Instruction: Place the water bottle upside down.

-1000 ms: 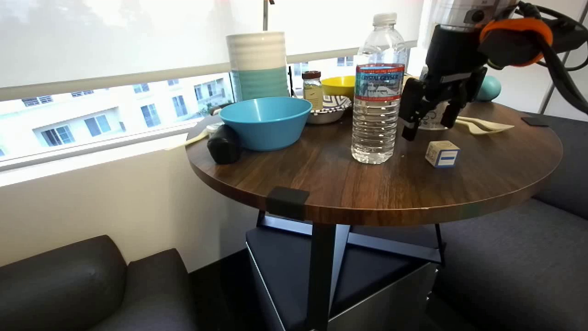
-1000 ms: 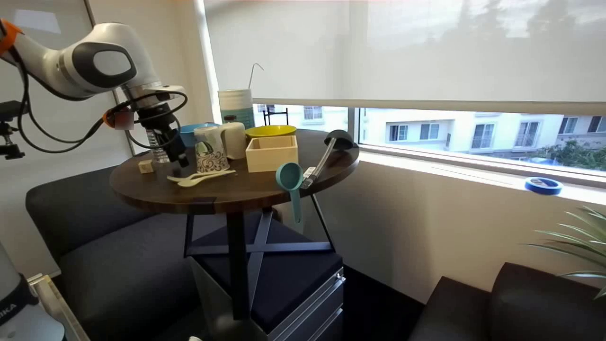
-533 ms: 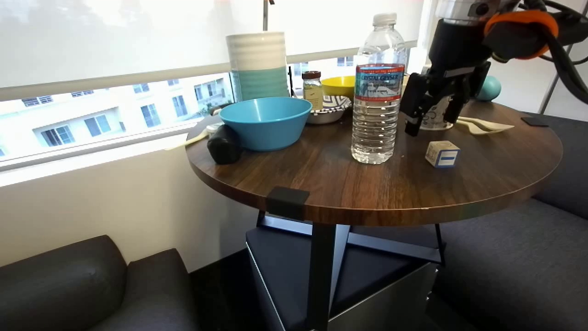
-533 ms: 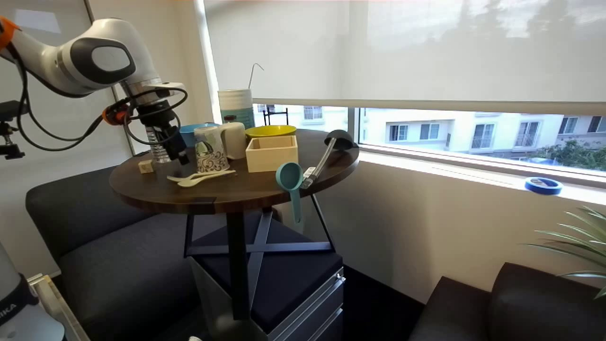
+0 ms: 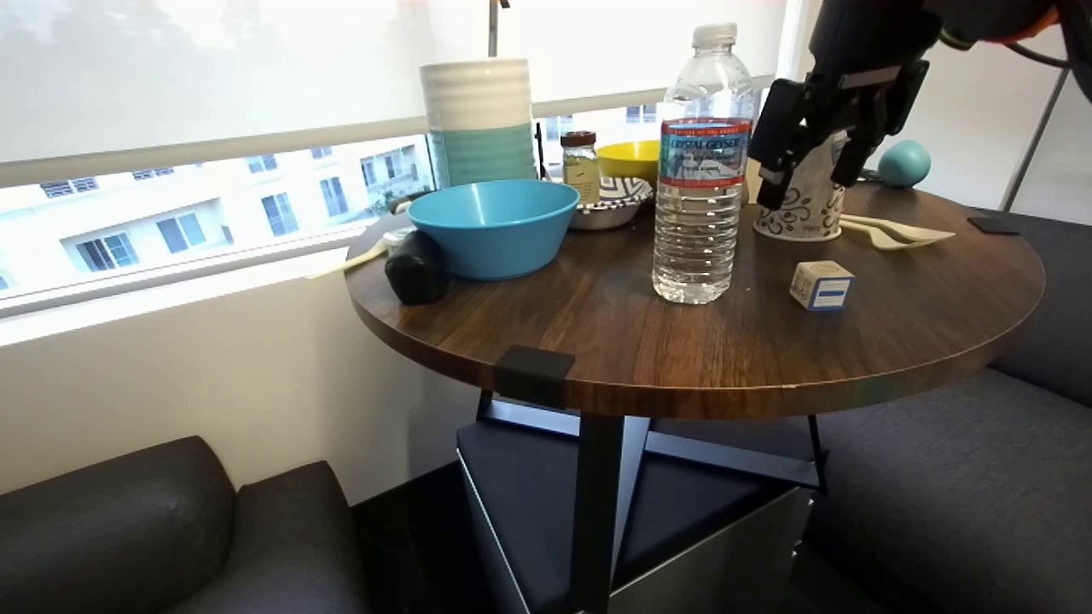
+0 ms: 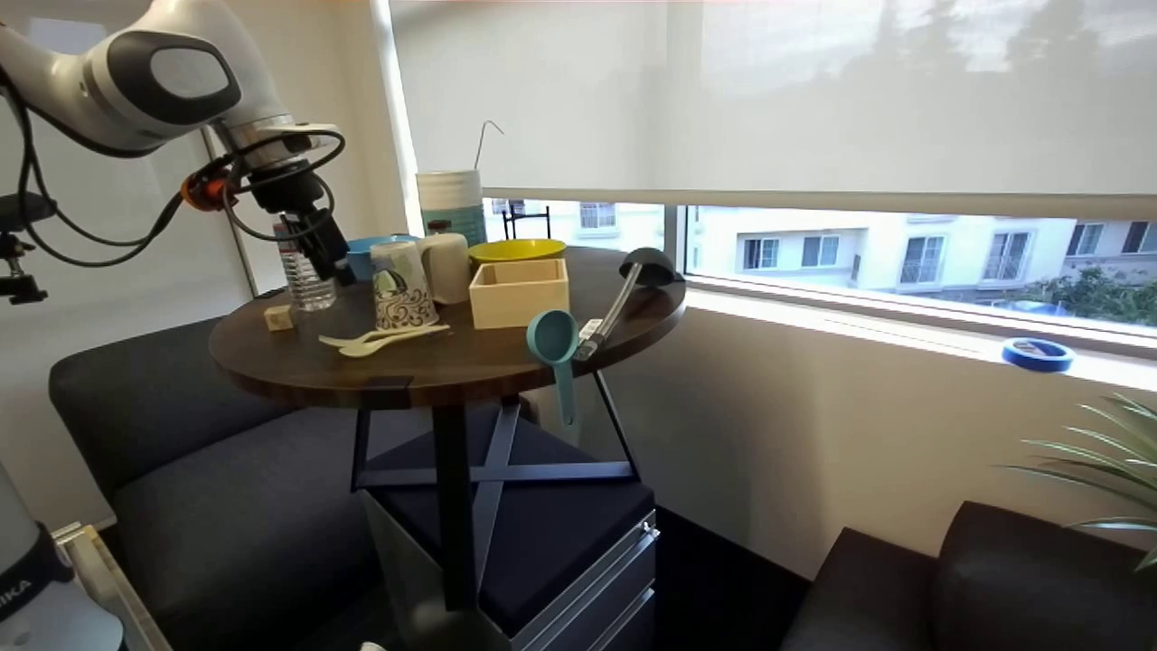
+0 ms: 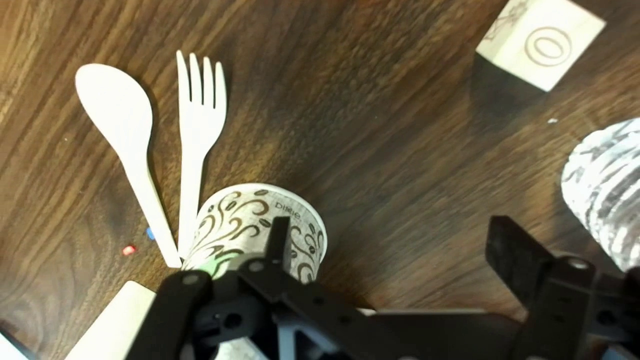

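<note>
Clear capped water bottle, upright.

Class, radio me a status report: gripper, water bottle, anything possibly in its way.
Gripper open, holding nothing. Crystal Geyser water bottle upright, not yet inverted. Dixie paper cup partly behind the gripper in the wrist view; might get bumped.

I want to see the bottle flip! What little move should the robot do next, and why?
I'd probably lift the open jaws higher than the white cap. The water bottle stands upright, and the wrist view shows it outside the jaws, which hang lower than its cap. Sliding straight across might knock it over.
</note>
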{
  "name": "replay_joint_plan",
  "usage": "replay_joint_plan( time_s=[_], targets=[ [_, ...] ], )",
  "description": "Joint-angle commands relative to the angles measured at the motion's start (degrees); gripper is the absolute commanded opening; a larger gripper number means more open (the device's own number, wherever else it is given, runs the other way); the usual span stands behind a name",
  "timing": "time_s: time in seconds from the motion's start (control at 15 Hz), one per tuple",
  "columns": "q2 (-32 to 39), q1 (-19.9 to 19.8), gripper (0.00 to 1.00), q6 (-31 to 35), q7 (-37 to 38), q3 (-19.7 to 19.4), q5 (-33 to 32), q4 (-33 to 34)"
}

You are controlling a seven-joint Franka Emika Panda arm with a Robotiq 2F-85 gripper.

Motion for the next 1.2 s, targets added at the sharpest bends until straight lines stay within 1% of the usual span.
replay_joint_plan(
  time_s=[0.0,0.33,0.53,0.67,0.93,1.13],
  targets=[
    [-2.1,1.2,1.00,-2.5,-1.4,-1.2,0.5,1.2],
    [-5.6,2.2,1.00,-5.7,-5.5,-3.1,0.9,2.7],
    [-6.9,3.7,1.00,-10.4,-10.5,-5.1,1.8,4.4],
    [-7.2,5.1,1.00,-13.5,-13.1,-6.7,3.7,5.8],
    [-5.7,5.9,1.00,-18.1,-12.0,-8.8,10.8,8.4],
    [-3.5,3.7,1.00,-20.7,-6.9,-8.9,14.7,9.7]
  ],
)
